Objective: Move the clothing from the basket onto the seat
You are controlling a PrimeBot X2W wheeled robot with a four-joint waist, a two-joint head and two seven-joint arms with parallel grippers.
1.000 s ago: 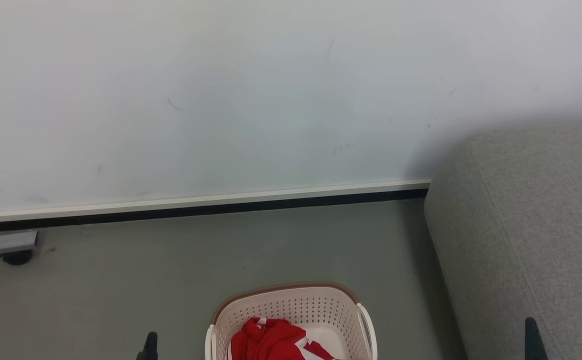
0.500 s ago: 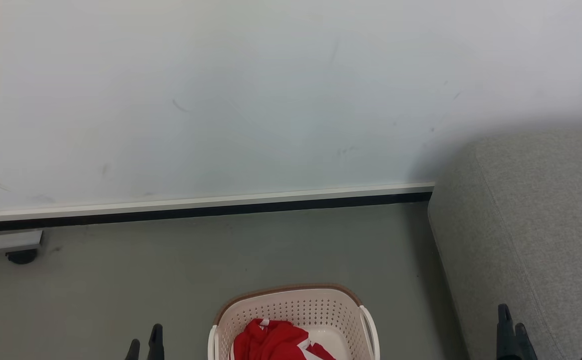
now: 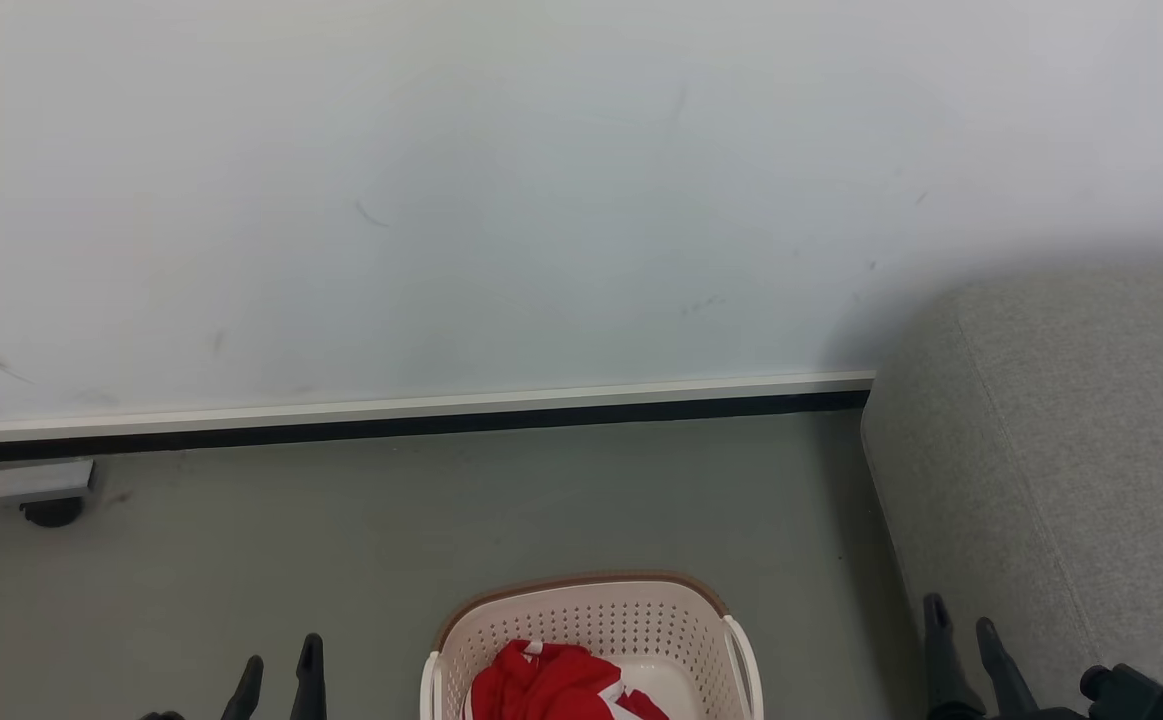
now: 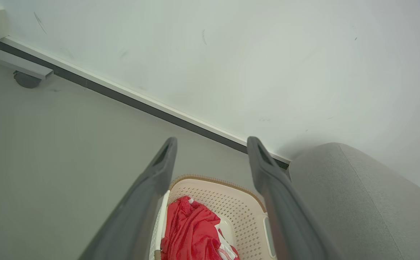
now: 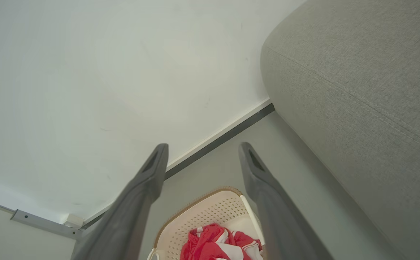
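Observation:
The cream-white basket [image 3: 591, 625] with a brown rim stands on the floor at the bottom centre of the head view, holding crumpled red clothing [image 3: 551, 682] with white trim. The same basket [image 4: 231, 206] and clothing [image 4: 191, 231] lie below my left gripper's fingers; from the right wrist the basket [image 5: 210, 213] and clothing [image 5: 217, 245] sit low between the fingers. The light-grey seat [image 3: 1071, 450] rises at the right. My left gripper [image 3: 281, 665] is open left of the basket, holding nothing. My right gripper [image 3: 961, 625] is open in front of the seat's left part, also holding nothing.
A pale wall with a white and black skirting strip [image 3: 421, 415] runs behind the basket. A metal bar on a dark caster [image 3: 51, 510] sits at the far left by the wall. Grey floor [image 3: 441, 520] stretches between wall and basket.
Both grippers have risen further into the head view, and the right one has shifted left toward the basket. The camera has tipped slightly, so the scene sits a little lower and to the right.

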